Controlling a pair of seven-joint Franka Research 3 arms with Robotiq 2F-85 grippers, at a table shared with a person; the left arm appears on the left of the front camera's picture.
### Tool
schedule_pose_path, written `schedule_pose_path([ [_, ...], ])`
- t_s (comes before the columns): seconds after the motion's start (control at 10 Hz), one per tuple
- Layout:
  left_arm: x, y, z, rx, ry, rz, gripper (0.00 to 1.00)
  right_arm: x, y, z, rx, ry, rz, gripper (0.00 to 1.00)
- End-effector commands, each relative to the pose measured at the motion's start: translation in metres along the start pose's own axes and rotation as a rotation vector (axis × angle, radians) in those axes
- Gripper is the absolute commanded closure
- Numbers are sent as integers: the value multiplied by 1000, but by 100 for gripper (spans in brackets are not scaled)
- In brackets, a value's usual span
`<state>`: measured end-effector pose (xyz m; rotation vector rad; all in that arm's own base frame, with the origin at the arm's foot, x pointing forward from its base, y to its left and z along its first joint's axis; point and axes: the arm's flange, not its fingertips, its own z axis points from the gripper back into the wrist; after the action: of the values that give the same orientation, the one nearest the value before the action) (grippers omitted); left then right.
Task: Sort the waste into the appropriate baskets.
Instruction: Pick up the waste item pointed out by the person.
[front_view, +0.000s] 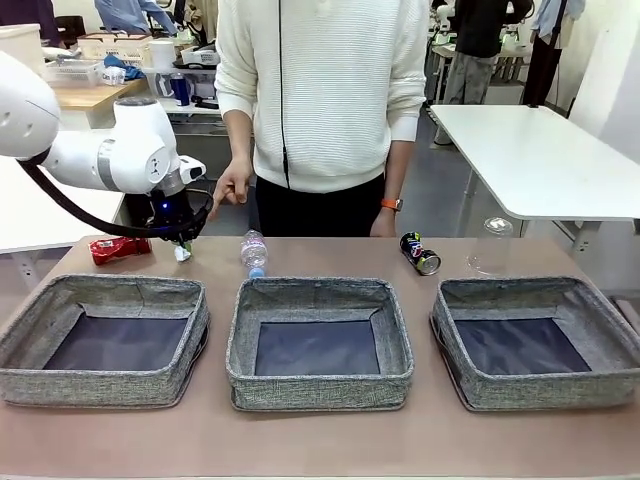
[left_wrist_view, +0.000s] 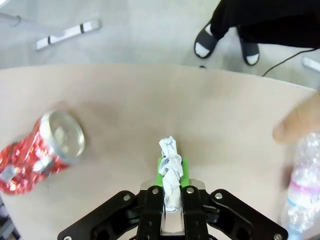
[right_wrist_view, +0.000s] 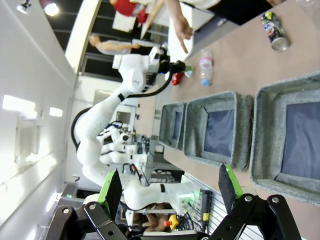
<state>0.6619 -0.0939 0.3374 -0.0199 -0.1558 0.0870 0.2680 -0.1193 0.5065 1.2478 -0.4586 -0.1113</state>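
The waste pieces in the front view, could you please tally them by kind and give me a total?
2 cans: red can, dark can
1 plastic bottle
1 clear cup
1 paper wad
Total: 5

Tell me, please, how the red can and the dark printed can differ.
The red can is shiny red; the dark printed can is black with coloured print. The red can lies behind the left basket, the dark printed can near the right basket's far left corner. The red can is crumpled; the dark printed can looks rounder. Both lie on their sides.
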Motion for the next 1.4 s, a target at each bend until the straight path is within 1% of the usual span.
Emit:
schedule_pose_path([
  [0.0, -48, 17, 92, -24, 35, 71, 100, 4, 2, 0, 21, -10, 29, 0],
  [0.1, -79, 27, 156, -18, 74, 126, 100, 4, 2, 0, 21, -10, 29, 0],
  [0.2, -110, 33, 203, -135, 66, 69, 100, 4, 2, 0, 21, -10, 29, 0],
  [0.3, -145, 30, 237, -149, 86, 94, 100, 4, 2, 0, 21, -10, 29, 0],
  [0.4, -183, 26, 258, -137, 134, 82, 100, 4, 2, 0, 21, -10, 29, 0],
  [0.5, -227, 22, 274, -168, 141, 37, 100, 4, 2, 0, 21, -10, 29, 0],
  [0.6, -257, 19, 279, -210, 137, 22, 100, 4, 2, 0, 21, -10, 29, 0],
  [0.7, -277, 16, 275, -213, 147, -34, 100, 4, 2, 0, 21, -10, 29, 0],
  [0.8, -280, 16, 270, -226, 101, -50, 100, 4, 2, 0, 21, -10, 29, 0],
  [0.9, -266, 13, 293, -180, 151, 14, 100, 4, 2, 0, 21, -10, 29, 0],
  [1.2, -266, 13, 293, -180, 151, 14, 100, 4, 2, 0, 21, -10, 29, 0],
  [1.3, -273, 14, 288, -185, 140, 5, 90, 4, 2, 0, 21, -10, 29, 0],
])
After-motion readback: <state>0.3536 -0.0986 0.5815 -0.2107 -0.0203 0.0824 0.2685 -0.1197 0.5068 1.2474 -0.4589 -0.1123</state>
